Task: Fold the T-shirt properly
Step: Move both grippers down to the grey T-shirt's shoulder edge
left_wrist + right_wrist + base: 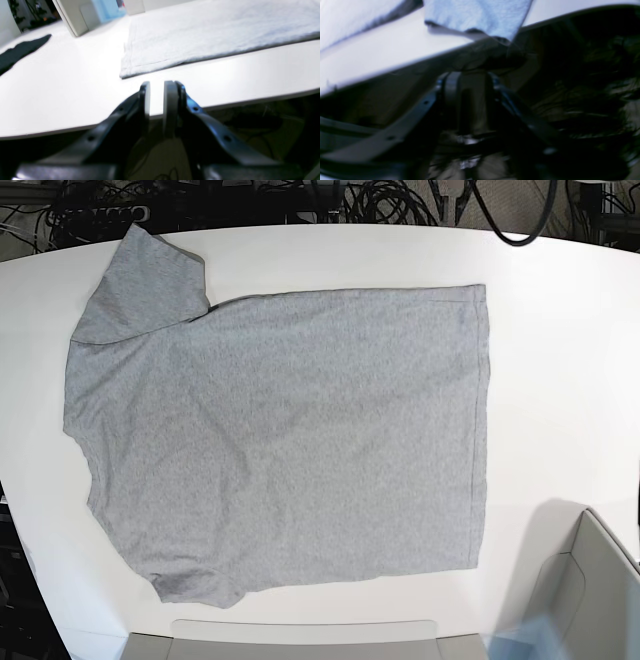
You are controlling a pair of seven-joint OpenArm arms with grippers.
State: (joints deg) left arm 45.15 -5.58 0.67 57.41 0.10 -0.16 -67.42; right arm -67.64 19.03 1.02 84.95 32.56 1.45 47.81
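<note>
Left wrist view, foreground: the left gripper (157, 90), black with pale inner pads, sits over the table's near edge; its jaws stand slightly parted, a narrow strip of white showing between them, and nothing lies in that gap. Just beyond the fingertips, apart from them, lies the hemmed corner of the T-shirt (200, 37), flat on the white table (75, 87). To the left, further back, a dark strip of material (20, 52) rests on the tabletop; behind it stands a pale grey box-like housing (75, 17), with a light blue object (107, 10) beside it.

Right wrist view, heavily blurred: the right gripper (468, 82) hangs high, out past the table's edge, its jaws apart with only the dark space under the table visible between them; it holds nothing. Beyond it, a sleeve of the T-shirt (480, 15) overhangs the table's rim, clear of the fingers.

Base view: the T-shirt (290, 430) lies spread open on the table (560, 330), plain grey side up, hem toward the right of the picture, neck end and both sleeves toward the left; one sleeve points to the far edge, the other reaches the near edge. Neither arm appears here. Black cables (380, 200) crowd the space behind the table's far edge
</note>
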